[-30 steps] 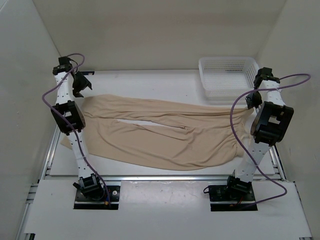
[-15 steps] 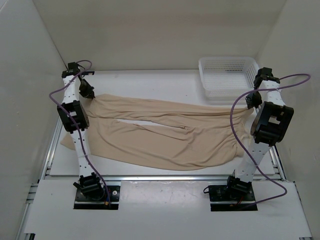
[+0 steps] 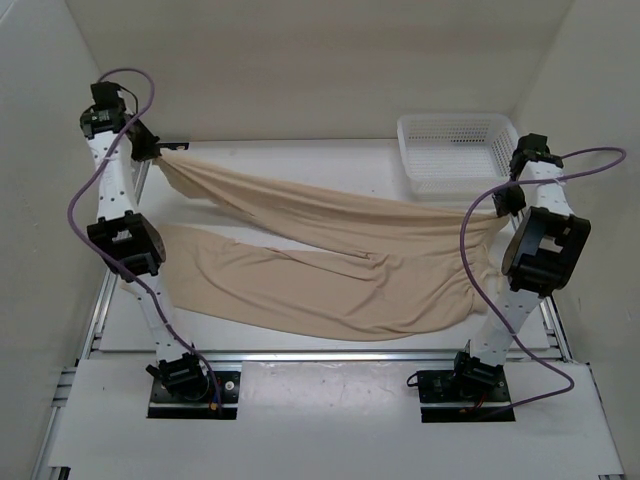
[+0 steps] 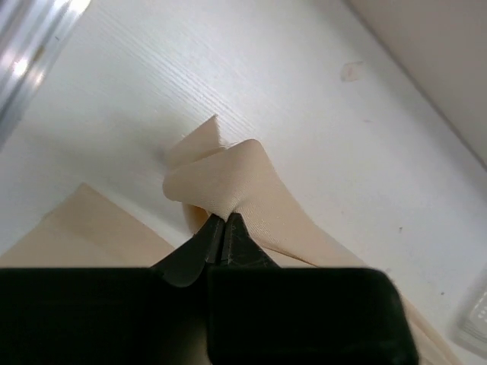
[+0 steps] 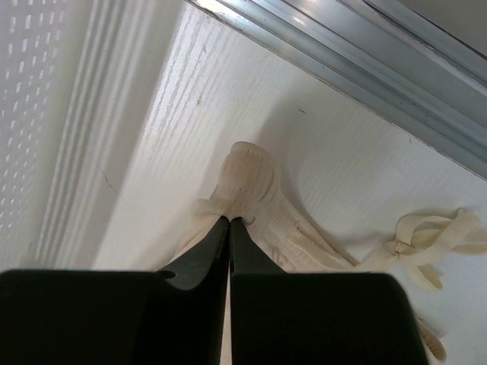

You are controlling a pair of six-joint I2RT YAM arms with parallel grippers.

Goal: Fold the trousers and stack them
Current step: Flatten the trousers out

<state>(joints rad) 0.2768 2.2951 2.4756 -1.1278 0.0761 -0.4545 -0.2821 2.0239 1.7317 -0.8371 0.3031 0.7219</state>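
Both arms at the ends of one garment: my left gripper (image 3: 158,152) is clamped shut on the hem end of the far leg of the light beige-tan trousers (image 3: 330,270) of thin soft fabric, holding that end raised above the far left corner of the white worktop (image 3: 300,155). My right gripper (image 3: 505,200) is closed on the gathered waistband at the right edge. In the left wrist view the fabric bunches into a small fold right at the closed tips of the left gripper (image 4: 223,220). In the right wrist view the waistband sits pinched at the tips of the right gripper (image 5: 229,220), with the pale drawstring (image 5: 426,236) lying loose on the boards beside it. The trousers run lengthwise left to right across the worktop, strung between my two grippers. The far leg sags from the left gripper down to the crotch, while the near leg lies flat and wrinkled nearer my bases. As I judge it, the fold turns on bringing the held leg toward me and laying it over the flat one, so the left arm does the travelling. There is bare worktop behind the cloth. The white plastic mesh basket (image 3: 455,118) stands just beyond my right gripper, and the side walls are close to both arms.
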